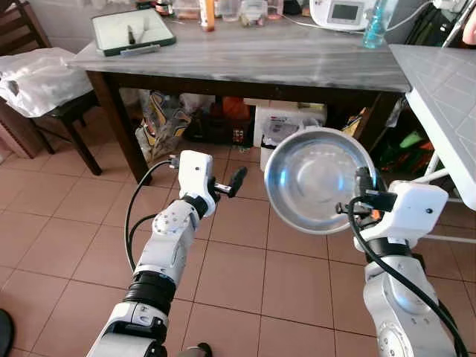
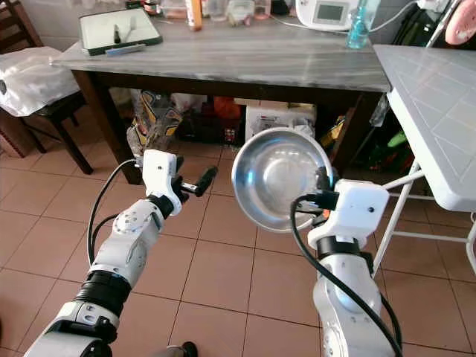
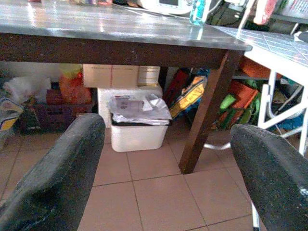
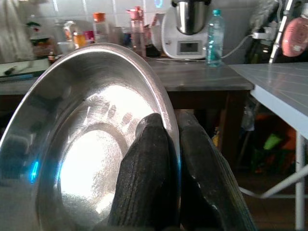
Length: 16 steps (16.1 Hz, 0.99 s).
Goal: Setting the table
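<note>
A shiny steel bowl [image 1: 316,178] is held upright in the air, its hollow facing me, below the front edge of the grey marble-topped table [image 1: 268,56]. My right gripper [image 1: 364,186] is shut on the bowl's rim at its right side; in the right wrist view the two black fingers [image 4: 154,168] pinch the bowl's rim [image 4: 86,144]. My left gripper [image 1: 232,184] is raised to the left of the bowl, open and holding nothing; its fingers [image 3: 53,178] stand wide apart in the left wrist view.
The table carries a pale tray [image 1: 134,31], bottles [image 1: 375,24] and a white appliance [image 1: 338,13]. Boxes and bags [image 1: 290,123] are stored under it. A white folding table [image 1: 446,97] stands on the right, a chair with a white bag [image 1: 37,82] on the left. Tiled floor lies below.
</note>
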### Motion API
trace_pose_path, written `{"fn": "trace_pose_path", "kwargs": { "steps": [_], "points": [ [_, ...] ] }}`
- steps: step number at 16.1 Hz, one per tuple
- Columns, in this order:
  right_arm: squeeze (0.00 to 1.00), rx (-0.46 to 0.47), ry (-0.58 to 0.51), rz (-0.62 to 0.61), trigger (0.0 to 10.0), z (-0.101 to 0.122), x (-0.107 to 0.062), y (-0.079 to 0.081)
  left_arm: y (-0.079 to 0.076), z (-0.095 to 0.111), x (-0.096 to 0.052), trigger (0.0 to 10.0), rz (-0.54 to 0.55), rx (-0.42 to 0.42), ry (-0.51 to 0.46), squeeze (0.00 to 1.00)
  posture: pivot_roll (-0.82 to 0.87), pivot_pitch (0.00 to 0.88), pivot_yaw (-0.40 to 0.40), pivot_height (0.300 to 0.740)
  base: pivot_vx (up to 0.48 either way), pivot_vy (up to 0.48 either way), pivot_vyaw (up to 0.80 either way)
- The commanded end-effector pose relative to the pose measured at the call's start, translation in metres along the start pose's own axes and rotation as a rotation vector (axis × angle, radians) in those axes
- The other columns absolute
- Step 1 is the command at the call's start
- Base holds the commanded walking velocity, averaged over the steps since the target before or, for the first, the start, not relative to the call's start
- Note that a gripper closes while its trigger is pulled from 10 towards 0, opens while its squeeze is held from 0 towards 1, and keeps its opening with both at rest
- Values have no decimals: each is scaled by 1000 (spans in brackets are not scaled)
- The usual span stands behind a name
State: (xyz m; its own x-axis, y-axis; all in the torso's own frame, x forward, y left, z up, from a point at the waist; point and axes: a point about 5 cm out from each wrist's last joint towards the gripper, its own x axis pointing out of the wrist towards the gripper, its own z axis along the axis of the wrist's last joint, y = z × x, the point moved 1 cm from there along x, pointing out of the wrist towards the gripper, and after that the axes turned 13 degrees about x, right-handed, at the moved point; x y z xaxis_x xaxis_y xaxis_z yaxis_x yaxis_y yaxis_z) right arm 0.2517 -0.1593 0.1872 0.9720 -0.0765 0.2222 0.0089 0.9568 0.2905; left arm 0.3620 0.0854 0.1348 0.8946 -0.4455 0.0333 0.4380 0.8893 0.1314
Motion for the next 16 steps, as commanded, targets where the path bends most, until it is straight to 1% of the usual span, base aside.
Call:
{"fn": "trace_pose_path", "kwargs": {
  "steps": [1,11,16],
  "points": [
    [0,-1,-20,-16,10000,3,-1,-2,1,-1,-2,10000,-7,-7,5,0,56,104,11,740,379,0,0],
    [0,-3,-23,-15,10000,4,2,-3,-6,-1,-1,10000,-33,-24,10,0,51,98,3,740,371,0,0],
    [0,-5,-24,-13,10000,4,3,-2,-14,-2,0,10000,-63,-36,10,0,50,97,3,740,352,0,0]
  ]
}}
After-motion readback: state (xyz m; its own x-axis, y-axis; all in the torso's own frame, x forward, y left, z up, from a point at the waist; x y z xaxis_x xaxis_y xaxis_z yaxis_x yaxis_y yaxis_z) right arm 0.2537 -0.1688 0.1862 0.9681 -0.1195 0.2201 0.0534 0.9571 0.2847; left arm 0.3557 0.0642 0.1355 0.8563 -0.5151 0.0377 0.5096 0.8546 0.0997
